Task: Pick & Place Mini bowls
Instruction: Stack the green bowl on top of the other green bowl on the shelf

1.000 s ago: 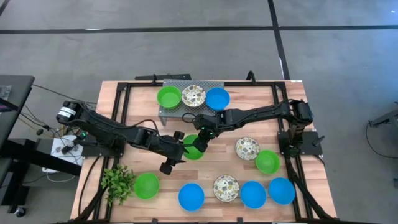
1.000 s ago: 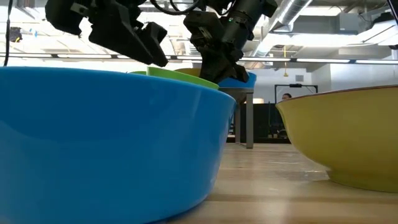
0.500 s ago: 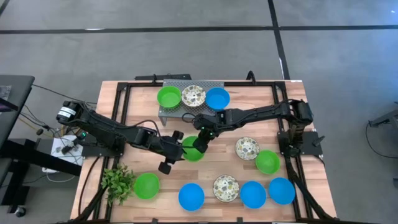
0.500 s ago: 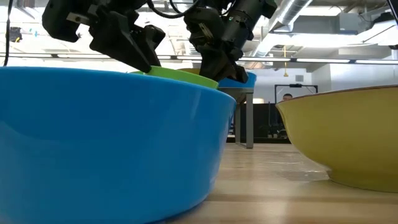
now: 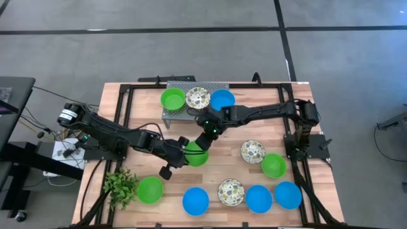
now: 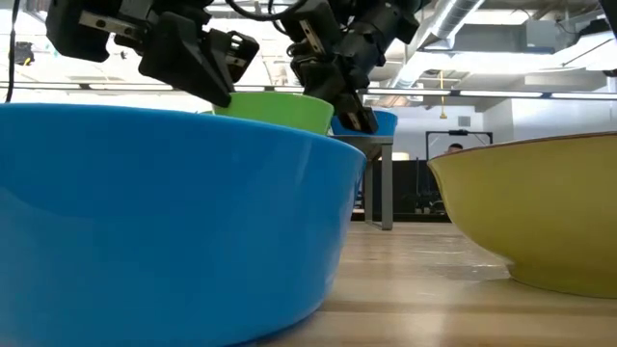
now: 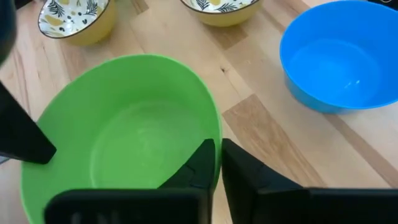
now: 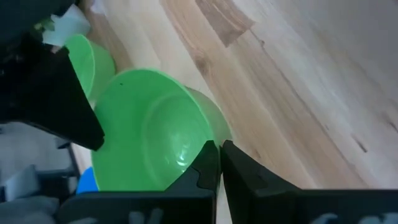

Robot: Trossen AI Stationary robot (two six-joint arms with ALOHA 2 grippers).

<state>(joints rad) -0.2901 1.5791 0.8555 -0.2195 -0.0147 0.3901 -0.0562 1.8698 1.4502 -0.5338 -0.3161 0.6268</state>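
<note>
Both arms meet at the tabletop centre on one plain bright green mini bowl. Left gripper comes from the left side; the left wrist view shows its fingers pinched together on the bowl's rim, one inside the wall, one outside. Right gripper reaches in from the right and sits at the bowl's far rim; the right wrist view shows its fingers also closed thin on that rim. So each arm holds an opposite edge, bowl between them.

In the low view the bowl looks tilted and up off the wood, though a big blue bowl in front hides its base, so lift is a judgement.

Key relation: the bowl is round with no long axis; the raised grey perforated rack holding green, floral and blue bowls lies behind it, nearer the right arm's side. Likely a handover, one side has to let go first or the bowl gets tugged. Other bowls rest along the near edge by the small leafy plant.
</note>
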